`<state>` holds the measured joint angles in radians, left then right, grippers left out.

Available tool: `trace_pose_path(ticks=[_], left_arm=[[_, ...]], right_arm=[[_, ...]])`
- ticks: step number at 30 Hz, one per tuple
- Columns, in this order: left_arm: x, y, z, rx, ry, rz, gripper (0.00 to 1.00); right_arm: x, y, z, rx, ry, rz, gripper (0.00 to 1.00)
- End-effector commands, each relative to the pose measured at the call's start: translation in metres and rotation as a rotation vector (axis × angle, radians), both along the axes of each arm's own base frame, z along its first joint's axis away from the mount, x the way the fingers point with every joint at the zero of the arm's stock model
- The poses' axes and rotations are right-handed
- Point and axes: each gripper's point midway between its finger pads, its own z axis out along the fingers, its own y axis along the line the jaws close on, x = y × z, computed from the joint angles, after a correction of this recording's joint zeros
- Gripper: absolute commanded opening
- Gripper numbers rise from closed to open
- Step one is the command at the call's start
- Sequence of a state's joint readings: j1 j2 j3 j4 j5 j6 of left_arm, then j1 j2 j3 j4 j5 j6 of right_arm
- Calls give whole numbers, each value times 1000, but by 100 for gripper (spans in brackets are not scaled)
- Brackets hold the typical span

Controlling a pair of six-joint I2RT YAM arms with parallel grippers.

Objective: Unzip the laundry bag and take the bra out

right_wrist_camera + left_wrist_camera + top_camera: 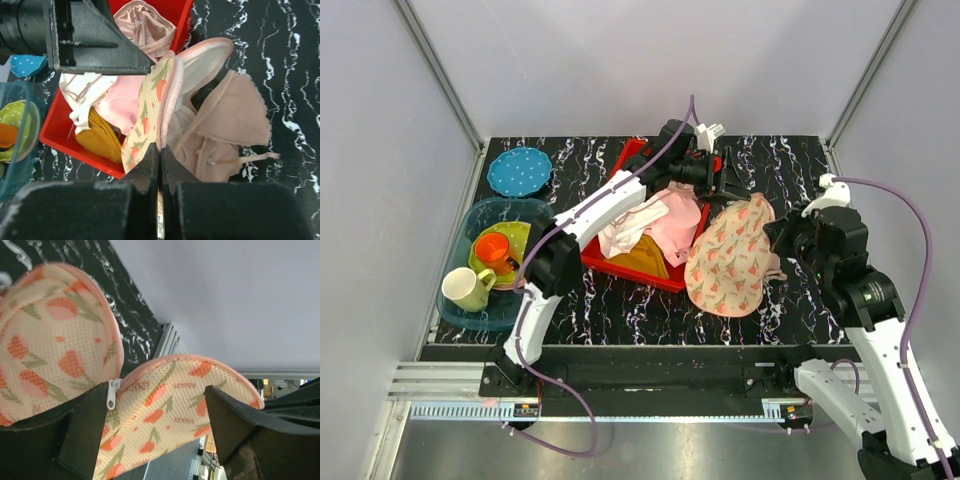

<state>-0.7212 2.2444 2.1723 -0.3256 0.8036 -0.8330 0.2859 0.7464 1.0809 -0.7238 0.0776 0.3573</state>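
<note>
The laundry bag (730, 255), peach with orange flower print and pink trim, lies to the right of the red bin (630, 268) and stands open. My right gripper (160, 147) is shut on the bag's pink edge trim (170, 95) and holds that flap up. The beige-pink bra (240, 115) shows under the raised flap, partly inside the bag, with a thin strap lying on the table. My left gripper (157, 390) is open at the bag's far end (720, 180). Its fingers stand apart with a printed flap between them. The white zipper slider (111, 392) is beside the left finger.
The red bin (55, 135) holds white, pale-pink, mustard and glossy pink garments. A blue tub (485, 305) at the left holds a green mug (468, 288) and an orange cup in a bowl. A blue dotted plate (519, 170) lies at the back left. Walls close in at the back and sides.
</note>
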Motion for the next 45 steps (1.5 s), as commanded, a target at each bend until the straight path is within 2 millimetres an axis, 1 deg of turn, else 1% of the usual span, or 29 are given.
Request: trace_pose_path(ticks=[1, 3, 4, 6, 7, 9, 10, 13, 16, 17, 18, 20, 21, 22, 23, 24, 25, 26, 28, 30, 31, 34, 38, 40, 41, 42, 43, 44, 45], left_arm=[[5, 43, 66, -52, -151, 95, 83], [10, 55, 65, -40, -154, 125, 87], [13, 62, 73, -43, -169, 148, 87], [14, 68, 71, -29, -174, 160, 88], [13, 72, 72, -24, -178, 169, 88], [12, 75, 65, -6, -171, 175, 88], [11, 78, 55, 10, -151, 175, 88], [6, 87, 53, 21, -151, 182, 88], [-11, 98, 52, 40, -191, 183, 88], [-17, 99, 44, 54, -217, 166, 88], [-27, 101, 51, 51, -244, 153, 88], [-36, 105, 38, 104, -244, 140, 88], [-40, 109, 31, 117, -235, 138, 88], [-41, 111, 25, 130, -227, 144, 88], [-42, 112, 20, 139, -230, 144, 88], [-46, 113, 9, 156, -218, 134, 89], [-51, 111, 6, 166, -227, 125, 89], [-52, 113, -4, 203, -235, 118, 89], [-52, 117, -25, 257, -218, 128, 89], [-47, 120, -37, 283, -229, 146, 89], [-47, 121, -50, 306, -221, 146, 89], [-43, 112, -55, 280, -221, 130, 90], [-29, 84, -68, 258, -221, 107, 88], [-28, 73, -69, 247, -210, 87, 86], [-22, 67, -64, 232, -212, 94, 84], [-19, 63, -73, 243, -193, 98, 82], [-17, 60, -75, 239, -181, 98, 73], [-16, 57, -76, 235, -165, 100, 68], [-14, 55, -81, 239, -152, 100, 61]], right_arm=[[12, 15, 31, 128, -68, 9, 0], [17, 13, 29, 127, -60, -11, 0], [23, 15, 22, 123, -33, -13, 0], [30, 19, 12, 119, 6, -13, 0], [37, 22, 1, 112, 44, -7, 0], [42, 30, -6, 119, 73, 20, 0], [44, 38, -11, 129, 96, 57, 0], [44, 51, -9, 167, 99, 117, 0], [44, 55, -6, 187, 78, 139, 0], [43, 55, -6, 188, 80, 141, 0], [45, 52, -7, 171, 75, 124, 0], [47, 36, -12, 132, 102, 36, 0], [53, 20, -15, 94, 99, -50, 0], [55, 15, -18, 78, 105, -68, 0], [56, 13, -19, 73, 113, -72, 0], [57, 15, -19, 78, 122, -61, 0], [59, 18, -24, 77, 142, -51, 0], [58, 24, -24, 90, 152, -21, 0], [60, 26, -28, 101, 162, -14, 0], [58, 27, -28, 107, 154, -14, 0], [58, 26, -28, 109, 148, -14, 0], [55, 26, -29, 106, 147, -12, 0], [52, 36, -34, 130, 172, 40, 0], [51, 39, -38, 139, 190, 50, 0], [49, 42, -41, 145, 201, 71, 0], [49, 45, -44, 139, 211, 89, 1], [47, 47, -47, 132, 233, 109, 7], [45, 50, -51, 120, 260, 137, 16], [47, 47, -61, 77, 297, 140, 55]])
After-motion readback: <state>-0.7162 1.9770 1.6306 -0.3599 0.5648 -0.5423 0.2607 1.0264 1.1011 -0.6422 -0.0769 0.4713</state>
